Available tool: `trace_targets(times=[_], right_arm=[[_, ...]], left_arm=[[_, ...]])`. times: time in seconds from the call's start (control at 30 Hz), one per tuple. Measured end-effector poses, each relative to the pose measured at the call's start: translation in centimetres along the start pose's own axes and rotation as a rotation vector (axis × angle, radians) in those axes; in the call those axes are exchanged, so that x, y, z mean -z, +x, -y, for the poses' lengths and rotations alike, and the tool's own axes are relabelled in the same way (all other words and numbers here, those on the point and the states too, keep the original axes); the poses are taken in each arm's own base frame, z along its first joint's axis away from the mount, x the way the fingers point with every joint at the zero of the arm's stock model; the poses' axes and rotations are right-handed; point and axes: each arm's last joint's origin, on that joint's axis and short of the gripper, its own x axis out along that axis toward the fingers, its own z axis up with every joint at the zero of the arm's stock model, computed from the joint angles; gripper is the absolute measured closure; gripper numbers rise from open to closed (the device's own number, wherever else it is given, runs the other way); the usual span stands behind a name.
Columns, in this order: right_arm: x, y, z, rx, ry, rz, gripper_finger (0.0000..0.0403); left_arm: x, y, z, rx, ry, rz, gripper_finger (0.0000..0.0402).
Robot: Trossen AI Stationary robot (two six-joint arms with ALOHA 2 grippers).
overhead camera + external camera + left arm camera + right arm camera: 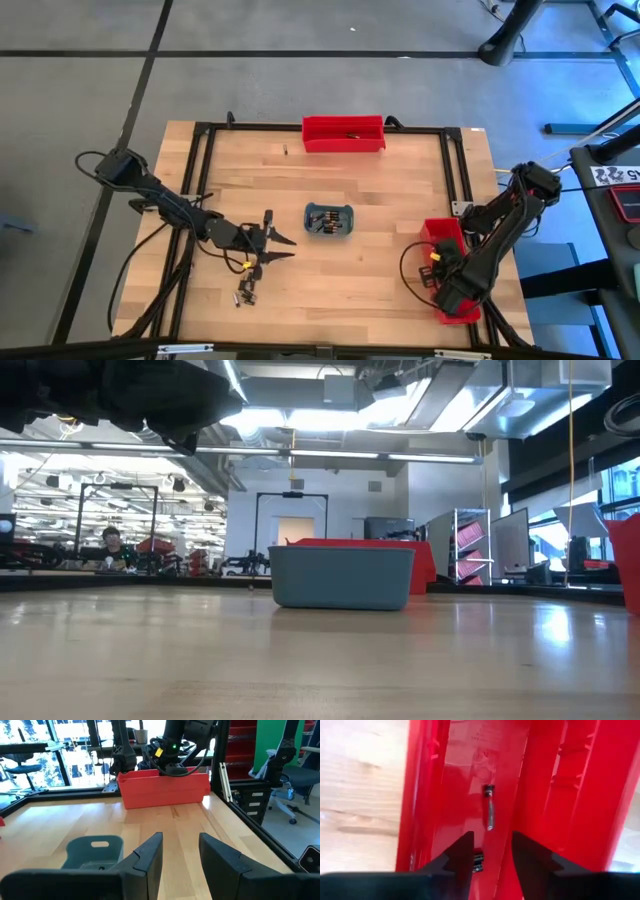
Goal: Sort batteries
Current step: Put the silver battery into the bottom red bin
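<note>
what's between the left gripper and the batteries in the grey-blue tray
Nothing visible. The left gripper, fingers apart and empty, hangs over bare wood beside the grey-blue tray; the batteries lie inside, so only the tray's own wall separates them.

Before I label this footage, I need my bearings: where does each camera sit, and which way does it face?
High view: overhead, straight down on the table; both arms show.
Low view: at tabletop height, facing the grey-blue tray; an arm shows dark at top left.
Left wrist view: past the left hand, open, toward the right arm's red bin.
Right wrist view: past the right hand, open, down into that bin, at a battery.
Shared: high and low both show the tray.
</note>
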Motion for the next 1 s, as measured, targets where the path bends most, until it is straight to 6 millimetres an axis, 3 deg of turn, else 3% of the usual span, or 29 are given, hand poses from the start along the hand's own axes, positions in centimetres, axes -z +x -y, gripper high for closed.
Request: trace_targets(times=[0.07,0.13,0.2,0.3,0.4,0.53,0.73,0.9,1.0], right_arm=[[-0.3,-0.6,0.4,0.012,-0.004,0.003,0.0257],[-0.6,-1.8,0.8,0.004,-0.008,0.026,0.0253],[-1.0,-3.6,1.1,-0.018,-0.014,0.074,0.0253],[-1.5,-6.7,1.4,-0.101,-0.052,0.173,0.0253],[-1.8,-9.4,1.0,-0.287,-0.136,0.303,0.0253],[-2.0,-11.8,-0.2,-0.569,-0.252,0.632,0.0253],[-1.0,-12.4,-2.4,-0.706,-0.385,1.000,0.0253],[0.4,-11.4,-4.6,-0.673,-0.427,1.261,0.0253],[0.6,-10.7,-5.4,-0.626,-0.457,1.284,0.0253]], left_arm=[[-0.3,0.0,-0.4,-0.092,-0.028,0.026,0.0284],[-0.6,0.0,-1.4,-0.300,-0.133,0.075,0.0284],[-0.9,-0.1,-2.7,-0.504,-0.214,0.110,0.0284],[-0.9,0.2,-5.2,-0.663,-0.217,0.071,0.0284],[0.1,1.0,-8.8,-0.826,-0.213,-0.106,0.0284],[1.0,1.0,-15.1,-0.959,-0.333,-0.362,0.0284],[3.2,-0.4,-23.0,-1.040,-0.516,-0.423,0.0260],[5.6,-0.6,-26.4,-1.018,-0.613,-0.373,0.0206],[6.4,-0.3,-27.6,-1.042,-0.634,-0.387,0.0174]])
